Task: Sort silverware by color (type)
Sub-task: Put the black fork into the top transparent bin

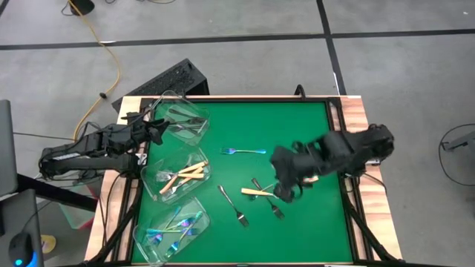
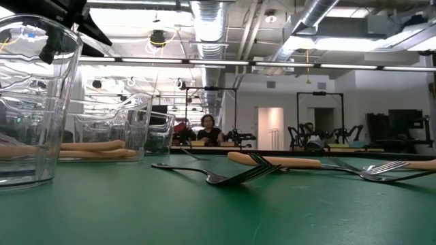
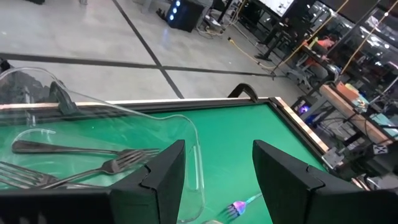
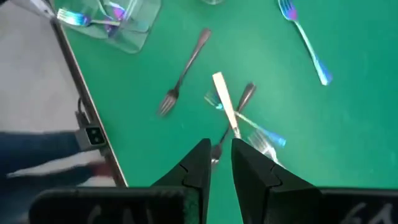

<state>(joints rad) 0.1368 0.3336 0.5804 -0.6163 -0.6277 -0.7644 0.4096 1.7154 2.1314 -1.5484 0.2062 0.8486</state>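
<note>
With its fingers nearly closed and nothing held, the right gripper (image 4: pixel 220 163) is poised above the crossed forks, where the cream-handled fork (image 4: pixel 225 104) should be gripped clear of the grey fork (image 4: pixel 231 126) beneath.

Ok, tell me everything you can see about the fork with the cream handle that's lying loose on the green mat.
The cream-handled fork has a straight, pale tan handle and a small metal head. It lies flat on the green mat, right of the tubs, in a small pile: it crosses a dark metal fork and an iridescent fork. The right gripper hovers well above the pile, fingers nearly together, apparently not touching it.
</note>
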